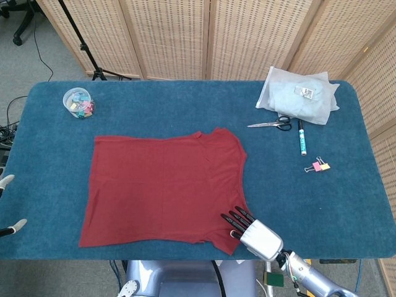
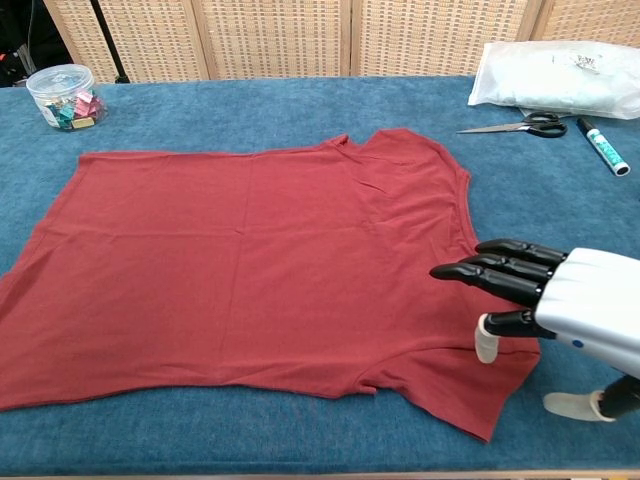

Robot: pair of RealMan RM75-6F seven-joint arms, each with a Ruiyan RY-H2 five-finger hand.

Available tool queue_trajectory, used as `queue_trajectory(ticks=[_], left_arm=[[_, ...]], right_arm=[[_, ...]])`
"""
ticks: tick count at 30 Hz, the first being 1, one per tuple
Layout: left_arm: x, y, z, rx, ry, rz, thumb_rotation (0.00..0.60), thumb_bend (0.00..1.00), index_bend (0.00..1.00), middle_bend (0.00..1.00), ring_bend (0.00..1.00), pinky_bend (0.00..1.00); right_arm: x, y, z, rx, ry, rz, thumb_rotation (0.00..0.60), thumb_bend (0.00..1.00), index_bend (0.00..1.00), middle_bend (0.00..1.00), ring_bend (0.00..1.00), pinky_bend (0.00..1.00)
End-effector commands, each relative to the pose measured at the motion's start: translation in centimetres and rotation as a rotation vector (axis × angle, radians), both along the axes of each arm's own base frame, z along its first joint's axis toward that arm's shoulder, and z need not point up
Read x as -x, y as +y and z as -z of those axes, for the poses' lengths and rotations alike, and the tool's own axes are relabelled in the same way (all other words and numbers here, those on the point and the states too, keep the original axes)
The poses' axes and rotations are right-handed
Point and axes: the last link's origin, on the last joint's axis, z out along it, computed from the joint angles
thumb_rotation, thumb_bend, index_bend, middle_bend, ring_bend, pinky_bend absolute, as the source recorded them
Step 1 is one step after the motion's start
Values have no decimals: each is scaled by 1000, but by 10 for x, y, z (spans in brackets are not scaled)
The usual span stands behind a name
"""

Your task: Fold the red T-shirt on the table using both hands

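The red T-shirt (image 1: 161,185) lies spread flat on the blue table (image 1: 346,204), its collar toward the right. My right hand (image 1: 250,229) is over the shirt's near right sleeve with its fingers stretched out toward the shirt and nothing in it. The chest view shows this right hand (image 2: 540,290) just above the sleeve of the T-shirt (image 2: 250,260), thumb hanging below. Of my left hand (image 1: 7,204) only two pale fingertips show at the left edge of the head view, apart from each other, off the shirt and holding nothing.
A clear jar of clips (image 1: 78,103) stands at the back left. At the back right lie a white plastic bag (image 1: 300,96), scissors (image 1: 272,124) and a marker (image 1: 302,139). A binder clip (image 1: 320,165) lies right of the shirt.
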Motion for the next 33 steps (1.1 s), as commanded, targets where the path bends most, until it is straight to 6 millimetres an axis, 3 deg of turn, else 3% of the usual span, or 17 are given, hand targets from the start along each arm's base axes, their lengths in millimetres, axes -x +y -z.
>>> queue_trajectory(ticks=[1, 7, 15, 19, 25, 27, 30, 33], left_arm=[[0, 0, 0, -1, 0, -1, 600, 5, 0, 0, 0, 0], [1, 1, -1, 2, -4, -4, 600, 5, 0, 0, 0, 0], [1, 1, 0, 7, -2, -3, 600, 5, 0, 0, 0, 0], [0, 2, 4, 21, 4, 6, 600, 7, 0, 0, 0, 0], [0, 4, 17, 55, 31, 84, 600, 19, 0, 0, 0, 0], [3, 3, 30, 116, 29, 142, 600, 39, 0, 0, 0, 0], [8, 1, 46, 182, 16, 209, 600, 175, 17, 0, 0, 0], [18, -3, 69, 272, 14, 258, 600, 308, 126, 0, 0, 0]], right_arm=[[-2, -3, 4, 9, 12, -6, 600, 289, 405, 0, 0, 0], [-5, -7, 8, 12, 21, 1, 600, 394, 431, 0, 0, 0], [-6, -7, 15, -32, -20, 42, 600, 446, 530, 0, 0, 0], [-6, -11, 19, -36, -40, 53, 600, 539, 554, 0, 0, 0], [-7, -13, 19, -38, -65, 60, 600, 601, 566, 0, 0, 0], [-8, -14, 18, -44, -79, 73, 600, 613, 568, 0, 0, 0], [-8, -14, 18, -54, -95, 95, 600, 642, 568, 0, 0, 0], [-8, -15, 17, -65, -111, 115, 600, 671, 570, 0, 0, 0]])
